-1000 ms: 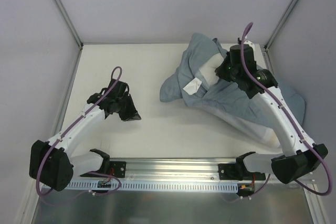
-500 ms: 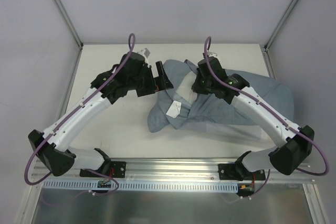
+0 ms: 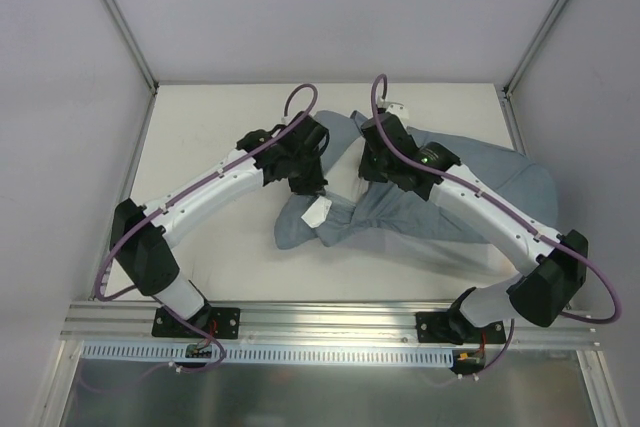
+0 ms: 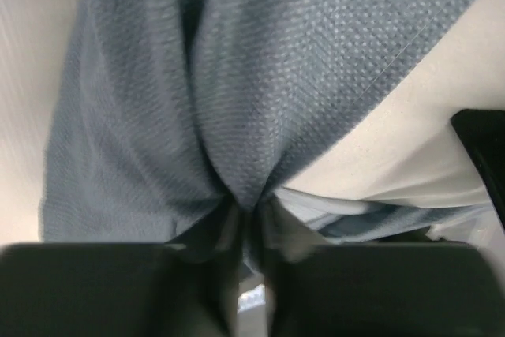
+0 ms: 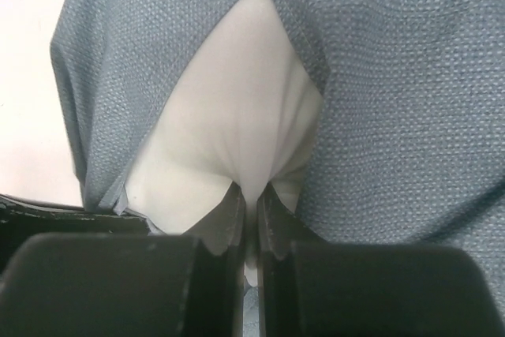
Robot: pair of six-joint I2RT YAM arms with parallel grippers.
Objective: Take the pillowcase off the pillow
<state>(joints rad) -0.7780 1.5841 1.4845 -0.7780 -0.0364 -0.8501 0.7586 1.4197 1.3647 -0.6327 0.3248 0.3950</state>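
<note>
Pinching pillowcase [image 4: 237,76] left hand [image 4: 251,219], pillow [image 5: 237,100] right hand [image 5: 251,203]

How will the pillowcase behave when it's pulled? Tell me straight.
Probably floppy: the pillowcase bunches into deep folds where the left pincer pinches it. Likely light, since it drapes in thin wrinkles over the table. Its woven texture looks unlikely to slip from the pinch, though it may drag on the pillow that the right pincer grips.
</note>
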